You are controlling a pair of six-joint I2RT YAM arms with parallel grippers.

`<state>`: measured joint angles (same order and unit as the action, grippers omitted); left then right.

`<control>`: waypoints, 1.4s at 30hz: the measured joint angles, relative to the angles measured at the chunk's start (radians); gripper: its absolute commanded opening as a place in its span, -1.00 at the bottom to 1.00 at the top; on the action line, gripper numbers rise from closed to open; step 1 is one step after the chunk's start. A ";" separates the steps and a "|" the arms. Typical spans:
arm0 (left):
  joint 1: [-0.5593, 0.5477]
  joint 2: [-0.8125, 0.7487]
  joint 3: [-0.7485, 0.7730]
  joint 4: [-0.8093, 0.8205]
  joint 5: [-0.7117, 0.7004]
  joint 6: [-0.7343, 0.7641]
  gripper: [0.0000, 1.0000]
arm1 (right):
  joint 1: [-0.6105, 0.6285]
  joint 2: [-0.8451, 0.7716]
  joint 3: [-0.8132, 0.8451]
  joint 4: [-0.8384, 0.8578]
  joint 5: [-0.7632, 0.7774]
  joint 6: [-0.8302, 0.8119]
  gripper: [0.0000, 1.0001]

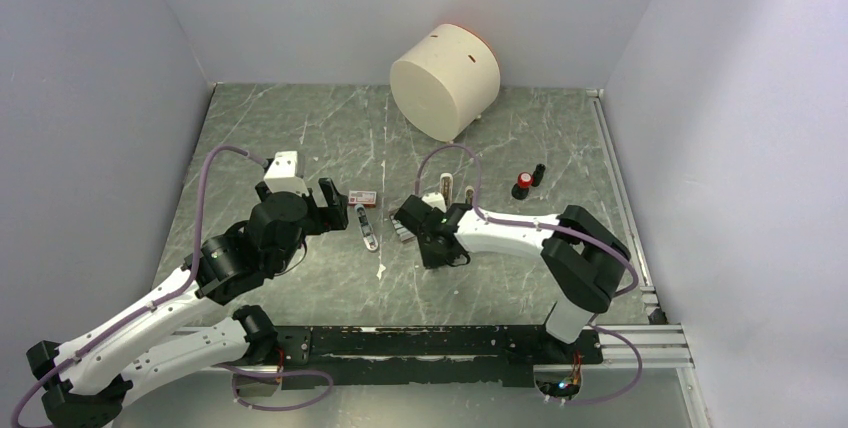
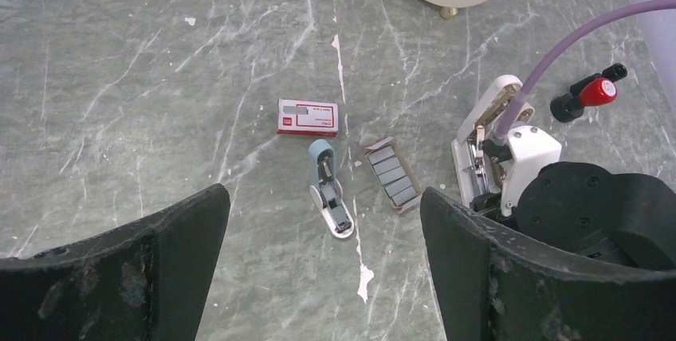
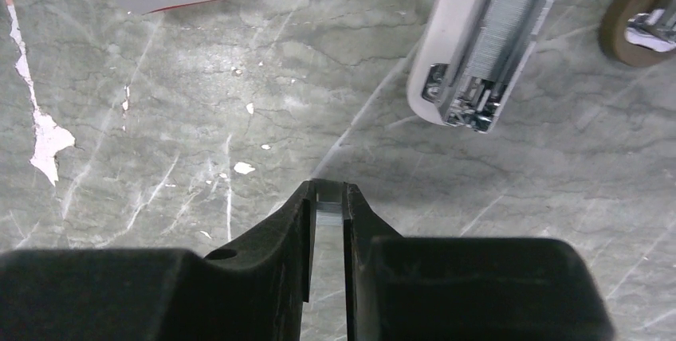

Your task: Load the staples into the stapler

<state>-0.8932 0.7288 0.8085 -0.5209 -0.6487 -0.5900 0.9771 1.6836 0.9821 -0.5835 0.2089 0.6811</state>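
Note:
My right gripper [image 3: 327, 197] is shut on a short grey strip of staples [image 3: 327, 212], held low over the table; in the top view it [image 1: 432, 248] sits just in front of the white stapler [image 1: 445, 191]. That stapler [image 3: 486, 38] lies open ahead and to the right, with a grey row of staples in its channel. A torn cardboard tray with more staples [image 2: 392, 175] lies beside a small blue stapler [image 2: 331, 197], which is open too. My left gripper [image 2: 319, 269] is open and empty, above and short of the small stapler; it also shows in the top view [image 1: 298, 198].
A red-and-white staple box [image 2: 308, 116] lies beyond the small stapler. A brown stapler [image 3: 646, 14] lies right of the white one. A red-and-black object [image 1: 525, 183] lies farther right. A big cream cylinder [image 1: 445, 80] stands at the back. Grey walls enclose the table.

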 measured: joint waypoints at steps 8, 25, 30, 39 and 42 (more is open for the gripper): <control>0.000 0.000 0.000 0.000 0.000 0.000 0.87 | -0.046 -0.115 -0.003 -0.020 0.072 0.009 -0.58; 0.000 0.046 0.000 0.027 0.053 0.000 0.87 | -0.317 -0.246 -0.124 0.207 0.212 -0.090 -0.57; 0.000 0.052 0.000 0.040 0.060 0.000 0.87 | -0.331 -0.211 -0.156 0.305 0.213 -0.130 -0.57; 0.000 0.057 0.000 0.053 0.070 0.000 0.87 | -0.346 -0.194 -0.212 0.397 0.204 -0.180 -0.57; 0.000 0.064 0.000 0.055 0.071 0.000 0.87 | -0.346 -0.194 -0.222 0.418 0.192 -0.195 -0.57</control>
<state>-0.8936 0.7929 0.8085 -0.4660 -0.5777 -0.5903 0.6308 1.4895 0.7605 -0.1658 0.4004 0.4862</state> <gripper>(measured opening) 0.938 0.218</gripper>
